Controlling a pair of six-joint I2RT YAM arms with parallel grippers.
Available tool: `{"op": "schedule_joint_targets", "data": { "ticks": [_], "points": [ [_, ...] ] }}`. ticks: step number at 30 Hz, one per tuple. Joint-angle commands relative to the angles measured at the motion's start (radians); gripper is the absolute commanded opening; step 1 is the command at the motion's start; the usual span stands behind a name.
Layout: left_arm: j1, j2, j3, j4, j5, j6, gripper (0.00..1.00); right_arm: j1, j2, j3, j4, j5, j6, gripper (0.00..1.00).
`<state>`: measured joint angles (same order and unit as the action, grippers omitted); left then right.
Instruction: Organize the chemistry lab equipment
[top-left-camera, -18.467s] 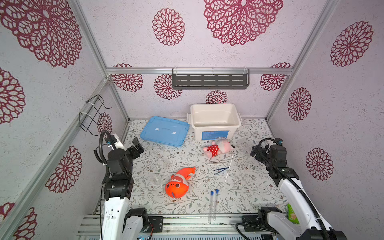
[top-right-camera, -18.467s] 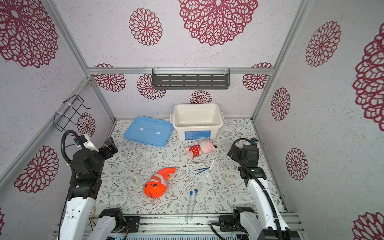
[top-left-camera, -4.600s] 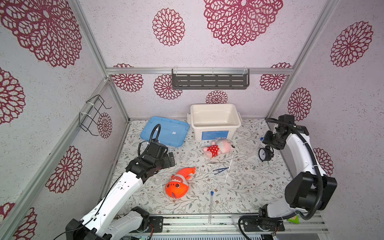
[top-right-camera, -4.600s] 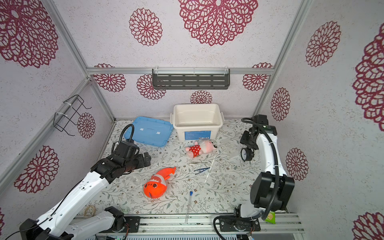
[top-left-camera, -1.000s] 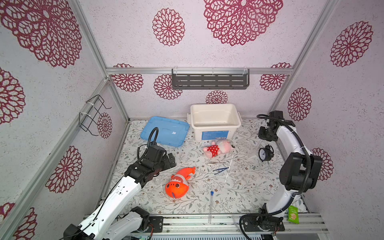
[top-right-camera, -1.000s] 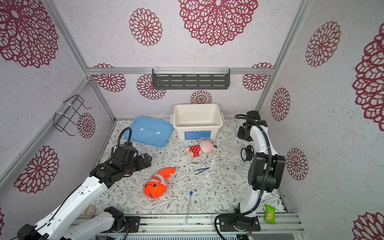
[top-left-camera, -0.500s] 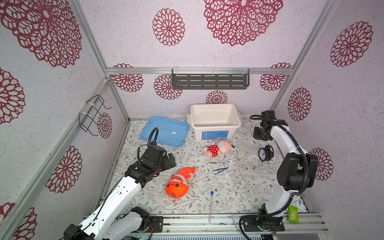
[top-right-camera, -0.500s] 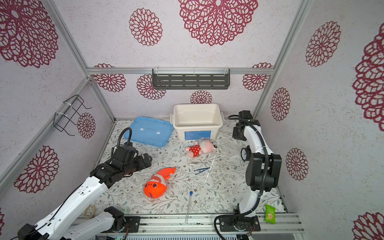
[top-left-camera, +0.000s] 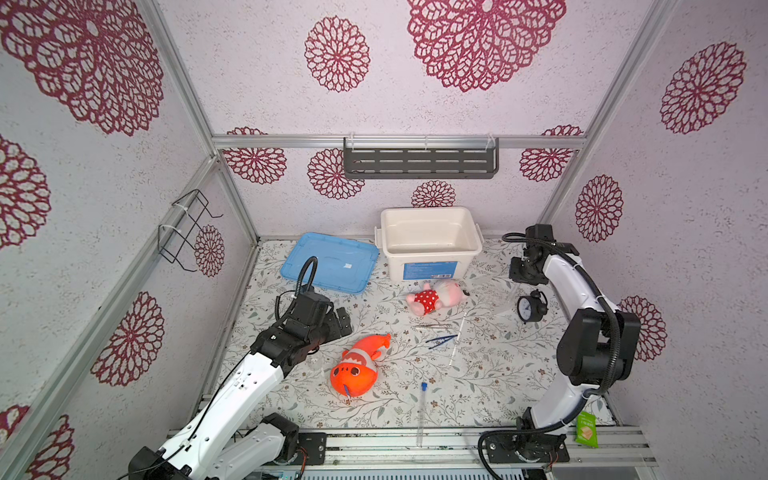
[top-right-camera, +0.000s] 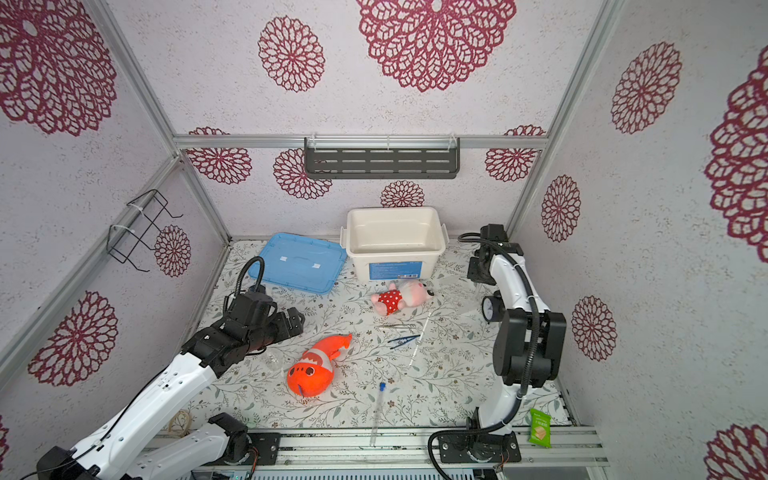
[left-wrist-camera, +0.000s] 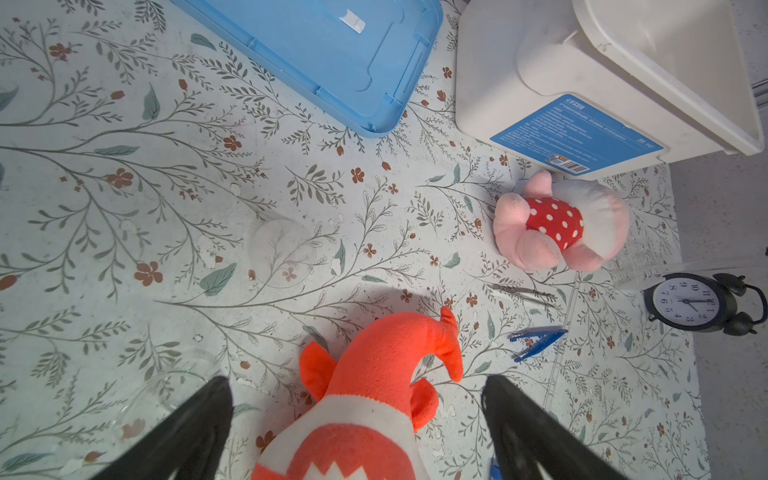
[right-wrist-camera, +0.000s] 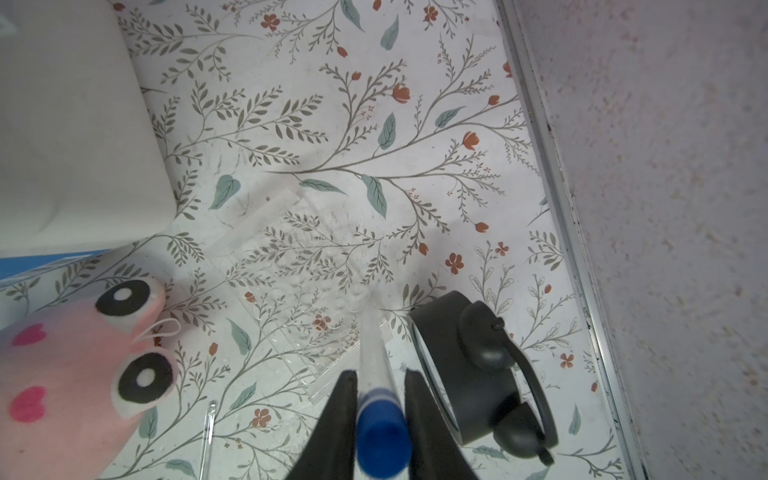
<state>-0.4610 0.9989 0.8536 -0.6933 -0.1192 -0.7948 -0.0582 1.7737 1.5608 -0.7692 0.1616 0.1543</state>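
One clear blue-capped tube (right-wrist-camera: 372, 340) points tip-down within my right gripper (right-wrist-camera: 380, 372); the second tube (top-left-camera: 422, 415) lies flat at the mat's front edge. Dark blue tweezers (top-left-camera: 441, 341), thin white rod (top-left-camera: 458, 340) and slim metal tool (top-left-camera: 430, 328) lie together mid-mat.

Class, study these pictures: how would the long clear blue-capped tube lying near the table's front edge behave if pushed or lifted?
The tube looks round and smooth, so a sideways push would probably roll it. It appears thin, clear and empty: likely light, stiff, perhaps breakable if squeezed hard.
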Motion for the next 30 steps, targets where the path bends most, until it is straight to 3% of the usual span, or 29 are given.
{"op": "schedule_joint_targets", "data": {
  "ticks": [1, 4, 7, 12, 21, 30],
  "points": [
    [0.005, 0.0, 0.005, 0.02, 0.002, -0.012, 0.97, -0.006, -0.025, 0.011, -0.033, 0.009, 0.004, 0.27],
    [0.005, 0.0, 0.007, 0.022, 0.003, -0.012, 0.97, -0.006, -0.029, 0.022, -0.042, 0.002, 0.004, 0.32],
    [0.004, 0.001, 0.014, 0.021, 0.002, -0.011, 0.97, -0.006, -0.043, 0.041, -0.057, -0.01, 0.012, 0.43],
    [0.005, 0.009, 0.021, 0.016, 0.006, -0.002, 0.97, -0.006, -0.08, 0.085, -0.096, -0.028, 0.029, 0.5],
    [0.005, -0.005, 0.048, -0.066, -0.025, 0.046, 0.98, 0.019, -0.217, 0.099, -0.237, -0.139, 0.112, 0.55],
    [0.007, 0.001, 0.073, -0.114, -0.077, 0.101, 0.98, 0.323, -0.418, -0.228, -0.223, -0.233, 0.406, 0.51]
  ]
}}
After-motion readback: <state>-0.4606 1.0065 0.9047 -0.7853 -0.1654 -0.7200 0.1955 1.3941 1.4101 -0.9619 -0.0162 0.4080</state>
